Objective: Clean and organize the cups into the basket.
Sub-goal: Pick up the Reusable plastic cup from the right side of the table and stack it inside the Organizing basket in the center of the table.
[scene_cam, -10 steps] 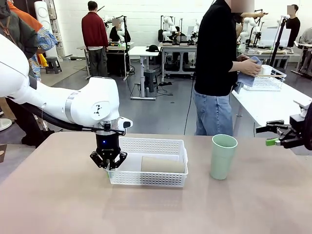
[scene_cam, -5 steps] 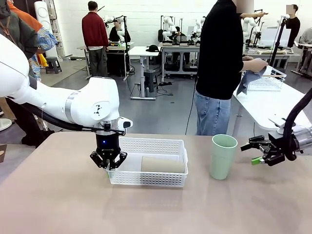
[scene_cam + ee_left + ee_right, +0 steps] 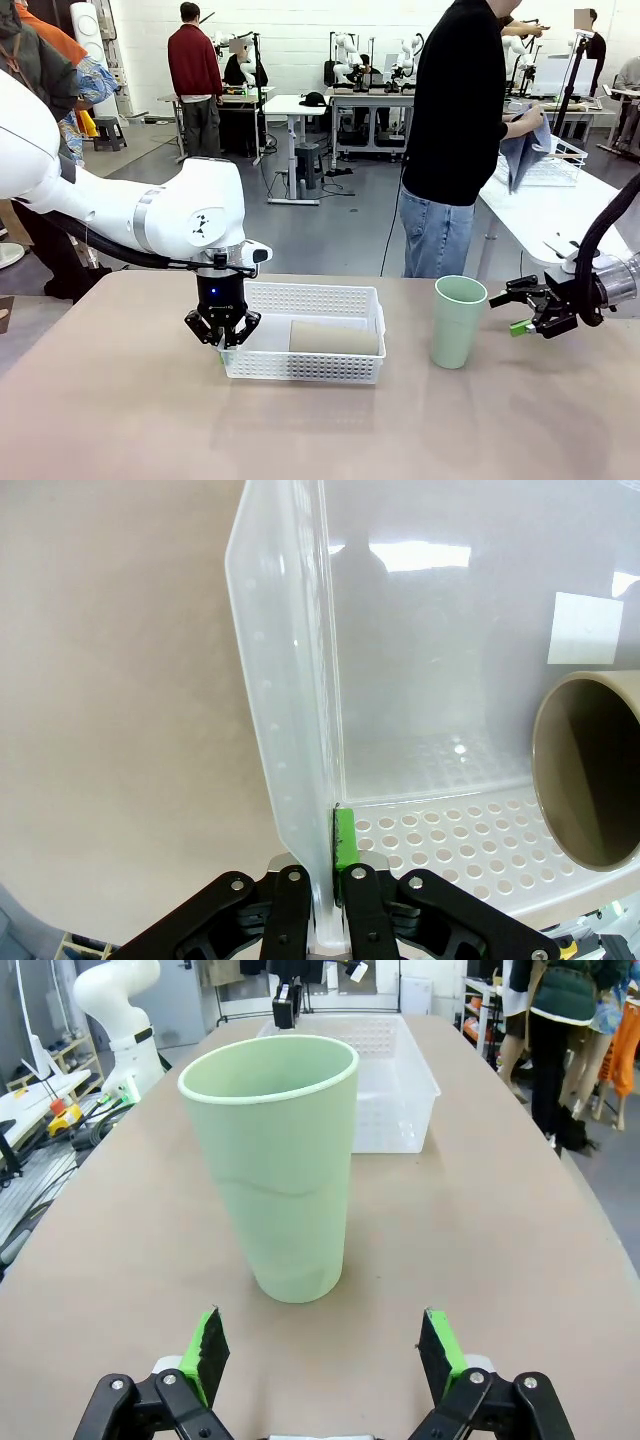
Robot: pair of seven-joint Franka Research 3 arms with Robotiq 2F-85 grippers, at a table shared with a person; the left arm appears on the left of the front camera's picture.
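The white lattice basket (image 3: 350, 370) sits mid-table, and a tan-brown cup (image 3: 333, 337) lies on its side inside. My left gripper (image 3: 223, 342) is shut on the basket's left end wall. In the left wrist view that wall (image 3: 285, 680) is pinched between the fingers, one green pad (image 3: 344, 838) shows inside, and the tan cup's mouth (image 3: 590, 770) faces the camera. A mint green cup (image 3: 458, 322) stands upright to the right of the basket. My right gripper (image 3: 512, 312) hovers open just right of it, apart from it. The right wrist view shows this cup (image 3: 272, 1160) straight ahead of the open gripper (image 3: 322, 1352).
A person stands beyond the far edge, turned to a side table (image 3: 560, 215) with a blue cloth (image 3: 522, 150) in hand, beside a white wire basket (image 3: 552, 165). Bare tabletop (image 3: 300, 430) spreads in front of the basket and around the mint cup.
My right gripper has come in from the right edge, moving left toward the mint cup, still open. The left arm has stayed still. The person has turned with the cloth.
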